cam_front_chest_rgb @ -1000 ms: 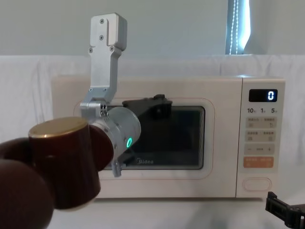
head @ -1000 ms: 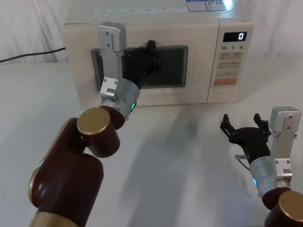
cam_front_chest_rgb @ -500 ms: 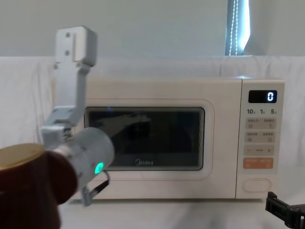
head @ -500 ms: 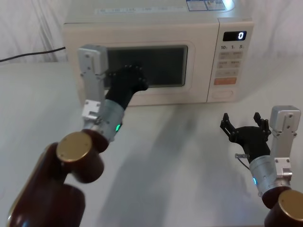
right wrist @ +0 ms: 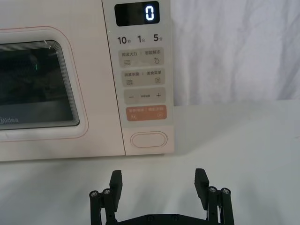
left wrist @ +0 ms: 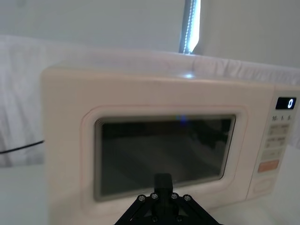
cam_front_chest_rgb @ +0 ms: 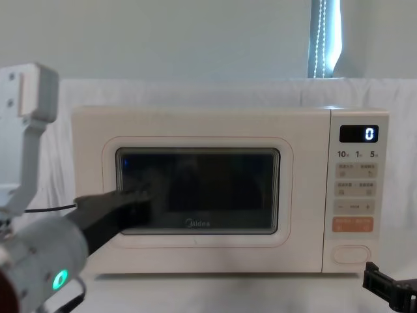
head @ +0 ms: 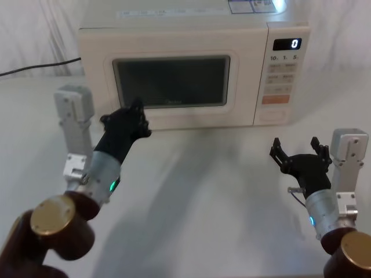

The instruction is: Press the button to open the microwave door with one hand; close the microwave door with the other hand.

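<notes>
white table (head: 220,191) carries the cream microwave (head: 174,35) at its back edge; black power cable (head: 35,66) trails left.

From my seat, the bench (head: 197,197) lies bare across the frame's middle, so either claw has room there. The microwave door (head: 171,84) sits flush at the upper centre, blocking nothing. My left claw (head: 128,119) hangs just before its lower left corner. The right claw (head: 298,156), fingers spread, has a clear line to the button (right wrist: 149,140).
</notes>
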{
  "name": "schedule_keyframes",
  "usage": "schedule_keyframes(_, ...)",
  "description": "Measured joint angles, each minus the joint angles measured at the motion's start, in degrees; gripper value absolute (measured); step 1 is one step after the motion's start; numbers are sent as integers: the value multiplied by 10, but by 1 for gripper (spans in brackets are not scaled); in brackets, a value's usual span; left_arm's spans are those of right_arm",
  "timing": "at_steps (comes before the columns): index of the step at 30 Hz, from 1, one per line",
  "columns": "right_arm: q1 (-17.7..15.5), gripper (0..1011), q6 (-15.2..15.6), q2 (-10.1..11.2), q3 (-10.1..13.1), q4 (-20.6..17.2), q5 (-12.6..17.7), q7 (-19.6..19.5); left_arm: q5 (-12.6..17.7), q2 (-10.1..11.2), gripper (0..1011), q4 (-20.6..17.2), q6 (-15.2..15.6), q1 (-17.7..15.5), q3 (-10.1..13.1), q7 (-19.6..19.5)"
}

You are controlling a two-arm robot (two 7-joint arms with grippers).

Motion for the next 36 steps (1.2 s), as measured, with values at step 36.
schedule_keyframes(36,0,1002,0,0,0,0,0,0,-18,42,0,-24,-24,97,-74,13)
